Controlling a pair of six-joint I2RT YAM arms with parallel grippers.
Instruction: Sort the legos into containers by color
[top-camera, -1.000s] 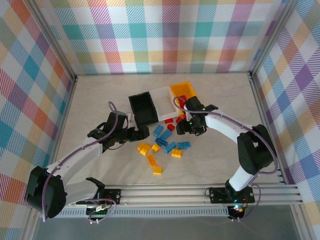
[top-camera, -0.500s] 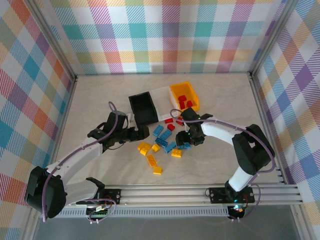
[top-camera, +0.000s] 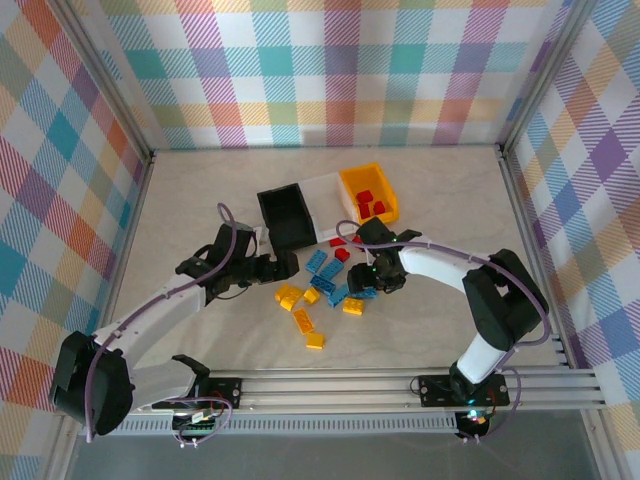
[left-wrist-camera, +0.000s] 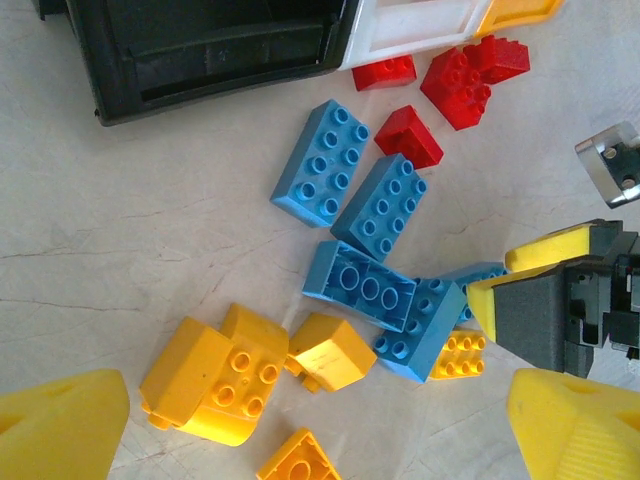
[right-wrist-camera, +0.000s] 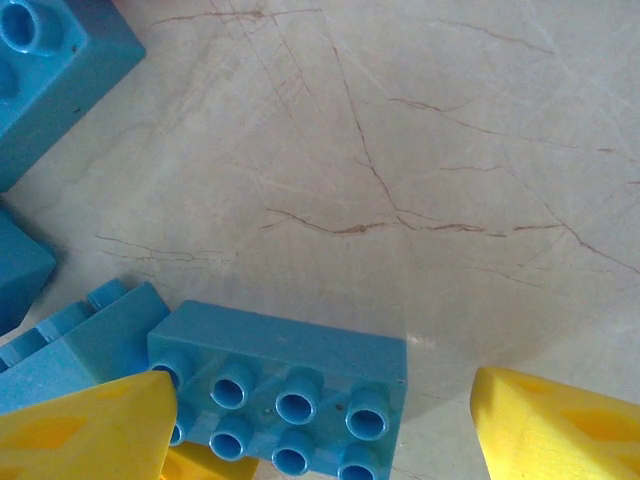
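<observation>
- My right end effector: fingers spread wide, straddling one blue lego on the counter; nothing gripped.
- My left end effector: wide, empty, over the yellow legos.
- Step, as I judge it: picking blue.
- Next: close, lift, carry to the containers.

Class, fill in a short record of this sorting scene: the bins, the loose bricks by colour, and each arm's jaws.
bins: black bin, white bin, orange bin, joined in a row
in orange bin: red bricks
loose on table: red legos, blue legos, yellow legos
left gripper: jaws open, holding nothing
right gripper: jaws open, astride a blue brick
</observation>
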